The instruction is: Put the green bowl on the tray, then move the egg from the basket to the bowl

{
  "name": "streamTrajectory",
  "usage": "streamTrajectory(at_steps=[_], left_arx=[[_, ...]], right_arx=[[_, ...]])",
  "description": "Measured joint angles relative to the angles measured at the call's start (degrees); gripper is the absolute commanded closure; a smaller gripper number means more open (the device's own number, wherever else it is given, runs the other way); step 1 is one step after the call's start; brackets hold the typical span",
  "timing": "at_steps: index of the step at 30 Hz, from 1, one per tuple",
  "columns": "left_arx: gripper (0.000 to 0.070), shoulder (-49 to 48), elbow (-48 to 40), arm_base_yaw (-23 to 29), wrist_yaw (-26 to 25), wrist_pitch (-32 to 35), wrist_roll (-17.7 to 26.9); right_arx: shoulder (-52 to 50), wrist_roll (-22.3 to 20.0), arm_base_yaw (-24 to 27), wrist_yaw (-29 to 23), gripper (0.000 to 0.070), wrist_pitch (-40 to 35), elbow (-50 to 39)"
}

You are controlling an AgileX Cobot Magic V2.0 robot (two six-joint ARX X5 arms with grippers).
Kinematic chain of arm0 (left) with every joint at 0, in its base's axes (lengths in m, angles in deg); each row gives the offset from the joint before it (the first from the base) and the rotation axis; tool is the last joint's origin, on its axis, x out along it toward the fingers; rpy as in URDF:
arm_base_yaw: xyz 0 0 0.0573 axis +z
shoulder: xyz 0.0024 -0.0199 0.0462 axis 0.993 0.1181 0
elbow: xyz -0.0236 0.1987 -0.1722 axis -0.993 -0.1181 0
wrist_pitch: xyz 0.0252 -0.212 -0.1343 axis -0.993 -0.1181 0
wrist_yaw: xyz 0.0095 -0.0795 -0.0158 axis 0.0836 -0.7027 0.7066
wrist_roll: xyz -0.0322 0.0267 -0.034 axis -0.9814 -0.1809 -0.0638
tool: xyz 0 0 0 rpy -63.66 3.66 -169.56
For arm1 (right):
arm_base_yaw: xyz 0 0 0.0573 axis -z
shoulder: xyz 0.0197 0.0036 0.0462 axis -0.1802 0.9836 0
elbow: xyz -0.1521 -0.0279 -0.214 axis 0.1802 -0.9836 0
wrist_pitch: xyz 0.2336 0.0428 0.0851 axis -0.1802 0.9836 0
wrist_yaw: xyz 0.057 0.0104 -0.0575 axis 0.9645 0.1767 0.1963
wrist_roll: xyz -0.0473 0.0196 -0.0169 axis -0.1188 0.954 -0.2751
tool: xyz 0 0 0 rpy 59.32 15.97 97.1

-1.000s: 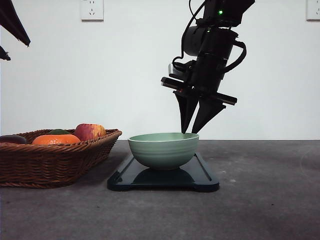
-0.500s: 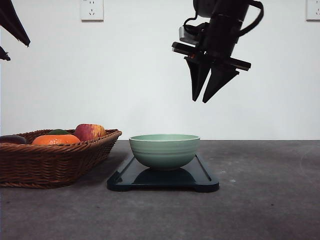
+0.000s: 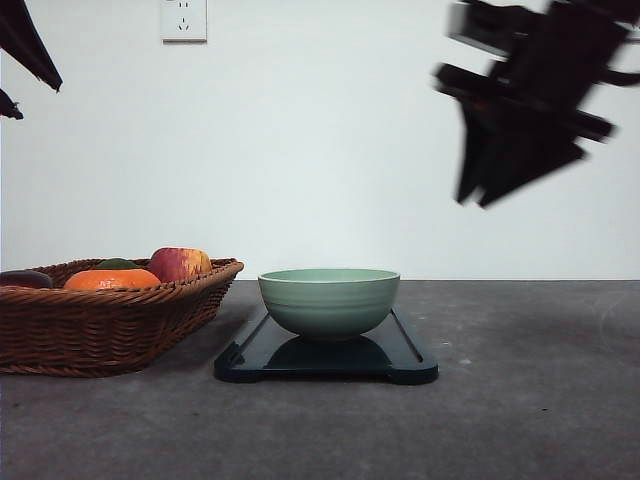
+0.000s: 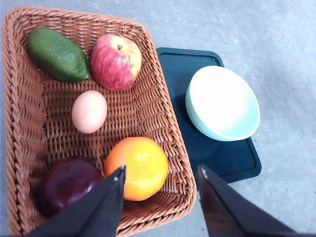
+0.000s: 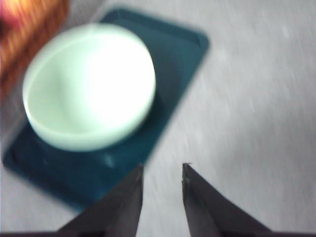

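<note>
The green bowl (image 3: 329,300) stands upright on the dark tray (image 3: 405,352), right of the wicker basket (image 3: 110,325). Seen from the left wrist, a pale egg (image 4: 89,111) lies on the basket (image 4: 165,123) floor between an apple and an orange, and the bowl (image 4: 223,102) sits on the tray (image 4: 182,64) beside it. My left gripper (image 4: 161,169) hangs open high above the basket's near rim. My right gripper (image 3: 478,200) is blurred, high and to the right of the bowl. Its jaws (image 5: 162,166) are slightly apart and hold nothing, with the bowl (image 5: 89,86) and tray (image 5: 182,49) below.
The basket also holds a green avocado (image 4: 57,54), a red apple (image 4: 115,61), an orange (image 4: 137,168) and a dark purple fruit (image 4: 66,182). Grey tabletop (image 3: 540,400) stretches right of the tray. A part of the left arm (image 3: 25,45) shows at the top left corner.
My right gripper has lifted from the bowl's rim and swung up and to the right, now blurred by motion. The bowl stays on the tray. The left arm has not moved.
</note>
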Motion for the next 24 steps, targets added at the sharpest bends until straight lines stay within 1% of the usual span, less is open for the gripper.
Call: streamTrajectory(at_steps=[4,9,12,14,18,19,22,24], left_arx=[[0.0420,0.00,0.00,0.00,0.00,-0.07,0.01],[0.0419,0.00,0.00,-0.13,0.00,-1.31,0.01],[0.0419,0.08,0.03,-0.87,-0.01,-2.95,-0.15],[0.0419,0.78,0.57,-1.34,0.01,-4.62,-0.45],[0.0415,4.80,3.20,-2.64,2.92,-6.46,-0.20],[0.0409,6.00,3.88,-3.23,3.79,-6.62,0.07],[0.0347,9.46,5.55,-4.83,6.62,-6.74,1.32],[0.0338,12.06,7.08,-5.23,8.66,-6.76,2.17]], right_arx=[[-8.97,-0.95,0.99,-0.02,0.0549,-1.16,-8.82],[-18.76,-2.27,1.91,-0.04,0.0549,-0.17,-15.52],[-21.80,-2.45,2.12,-0.04,0.0549,2.14,-16.21],[-22.62,-2.45,2.21,-0.01,0.0549,2.33,-16.21],[-22.67,-2.45,2.26,0.00,0.0549,2.27,-16.21],[-22.64,-2.45,2.26,0.00,0.0549,2.27,-16.21],[-22.66,-2.45,2.26,0.00,0.0549,2.29,-16.21],[-22.65,-2.45,2.27,0.00,0.0549,2.38,-16.21]])
